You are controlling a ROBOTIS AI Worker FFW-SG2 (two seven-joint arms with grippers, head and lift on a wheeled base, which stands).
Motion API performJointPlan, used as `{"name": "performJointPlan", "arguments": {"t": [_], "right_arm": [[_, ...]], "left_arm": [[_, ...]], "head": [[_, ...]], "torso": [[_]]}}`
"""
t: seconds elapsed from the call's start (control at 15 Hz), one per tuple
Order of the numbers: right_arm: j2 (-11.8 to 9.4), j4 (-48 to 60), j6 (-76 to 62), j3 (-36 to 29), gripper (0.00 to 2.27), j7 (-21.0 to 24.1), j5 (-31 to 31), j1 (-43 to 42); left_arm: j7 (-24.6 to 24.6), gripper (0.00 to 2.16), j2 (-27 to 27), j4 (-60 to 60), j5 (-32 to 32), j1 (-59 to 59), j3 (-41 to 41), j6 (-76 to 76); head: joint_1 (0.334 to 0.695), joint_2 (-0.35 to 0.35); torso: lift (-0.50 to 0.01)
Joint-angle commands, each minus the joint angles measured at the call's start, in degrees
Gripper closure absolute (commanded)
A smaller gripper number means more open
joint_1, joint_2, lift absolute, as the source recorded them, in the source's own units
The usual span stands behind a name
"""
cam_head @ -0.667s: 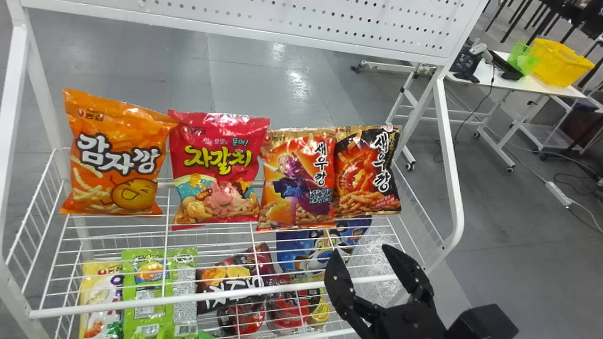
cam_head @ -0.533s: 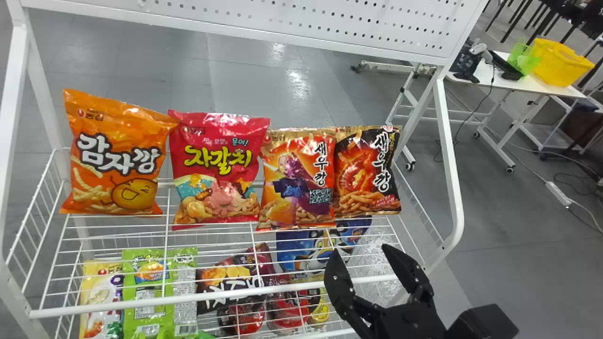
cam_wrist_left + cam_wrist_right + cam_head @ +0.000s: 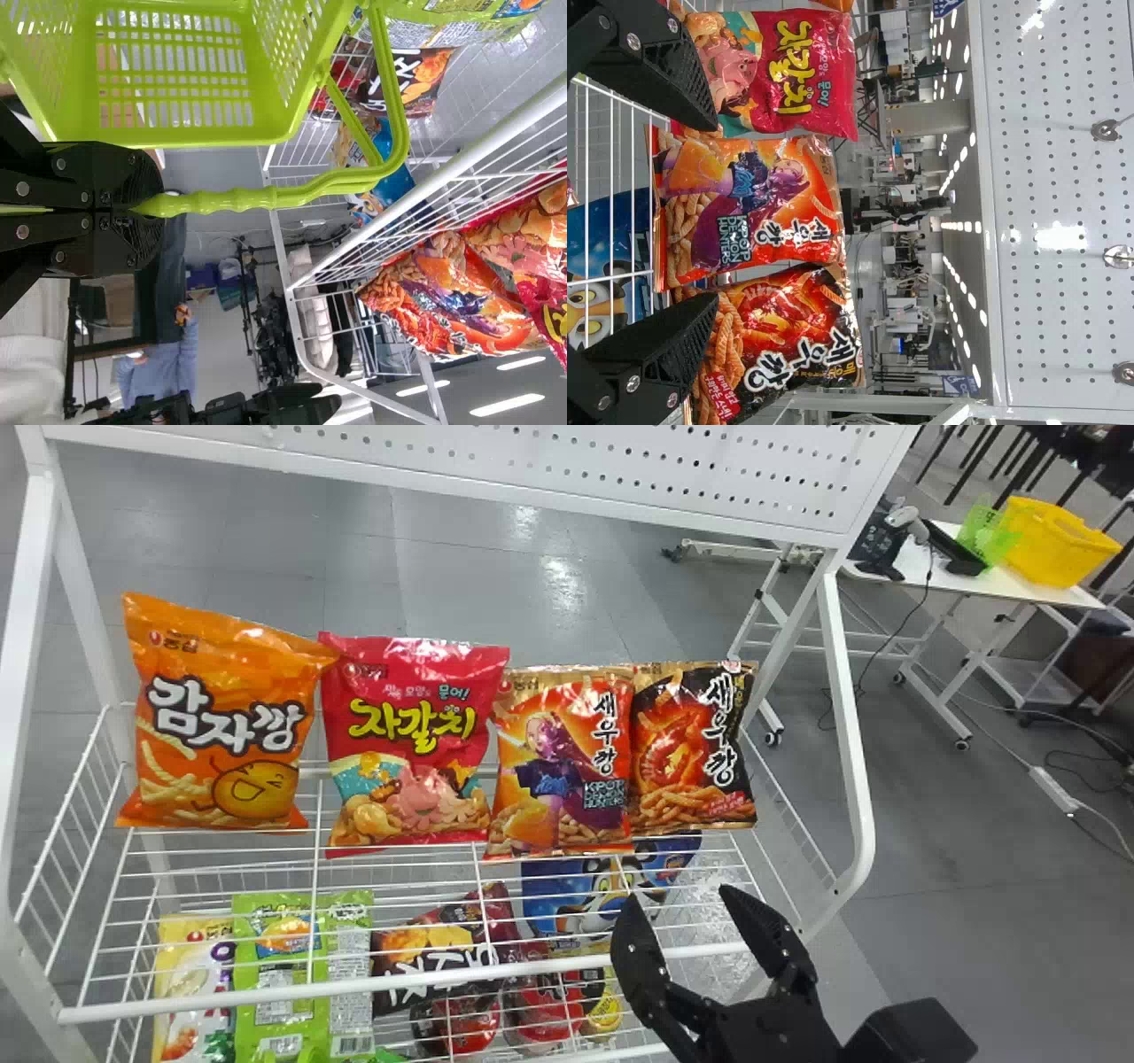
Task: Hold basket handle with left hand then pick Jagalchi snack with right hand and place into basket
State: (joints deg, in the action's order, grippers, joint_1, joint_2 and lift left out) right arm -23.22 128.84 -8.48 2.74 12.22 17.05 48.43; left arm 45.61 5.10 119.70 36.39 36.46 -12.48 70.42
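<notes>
Observed white wire rack; noted green basket near it; found Jagalchi snack upright on upper shelf, just beside orange bag; recorded right gripper spread; logged left gripper pinching basket handle.

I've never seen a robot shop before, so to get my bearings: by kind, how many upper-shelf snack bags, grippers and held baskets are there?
Upper-shelf snack bags: 4 (orange bag, red Jagalchi snack, orange-red bag, black bag)
Grippers: 2 (left gripper, right gripper)
Held baskets: 1 (green basket)
Total: 7
</notes>
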Motion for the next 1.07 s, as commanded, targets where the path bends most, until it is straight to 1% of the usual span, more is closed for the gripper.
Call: {"name": "performJointPlan", "arguments": {"t": [0.0,0.2,0.4,0.47,0.6,0.73,0.8,1.0], "right_arm": [[0.0,-0.1,0.4,0.1,0.14,0.0,0.0,-0.1],[0.2,-0.1,1.6,1.2,0.14,0.0,-0.1,-1.3],[1.1,-0.2,9.7,4.2,0.14,0.0,-1.1,-6.3],[1.5,-0.3,12.5,6.0,0.14,0.1,-1.9,-8.7],[3.5,-1.3,16.0,9.3,0.14,0.5,-4.7,-13.1],[6.2,-2.5,16.5,11.3,0.14,1.6,-8.0,-16.0],[6.7,-3.2,17.1,11.9,0.14,2.0,-8.6,-17.3],[7.7,-9.4,17.4,15.3,0.14,3.0,-9.2,-24.7]], "left_arm": [[0.0,1.96,0.0,0.0,0.0,0.0,0.0,0.0],[0.1,1.96,0.0,0.1,-0.1,0.0,0.2,0.0],[0.1,1.96,0.0,0.2,-0.2,0.0,0.3,0.2],[0.4,1.96,0.1,0.2,-0.2,0.1,0.4,0.6],[0.4,1.96,0.4,0.4,-0.4,0.0,0.6,0.9],[0.3,1.96,1.1,0.4,-1.8,-1.0,1.8,2.0],[0.4,1.96,1.4,0.2,-1.9,-1.1,2.1,2.0],[0.5,1.96,1.6,0.4,-1.9,-0.6,1.9,2.5]], "head": [[0.695,-0.342],[0.695,-0.339],[0.695,-0.323],[0.695,-0.300],[0.695,-0.263],[0.695,-0.213],[0.695,-0.181],[0.695,-0.152]], "torso": [[-0.010],[-0.010],[-0.010],[-0.010],[-0.010],[-0.010],[-0.010],[-0.010]]}}
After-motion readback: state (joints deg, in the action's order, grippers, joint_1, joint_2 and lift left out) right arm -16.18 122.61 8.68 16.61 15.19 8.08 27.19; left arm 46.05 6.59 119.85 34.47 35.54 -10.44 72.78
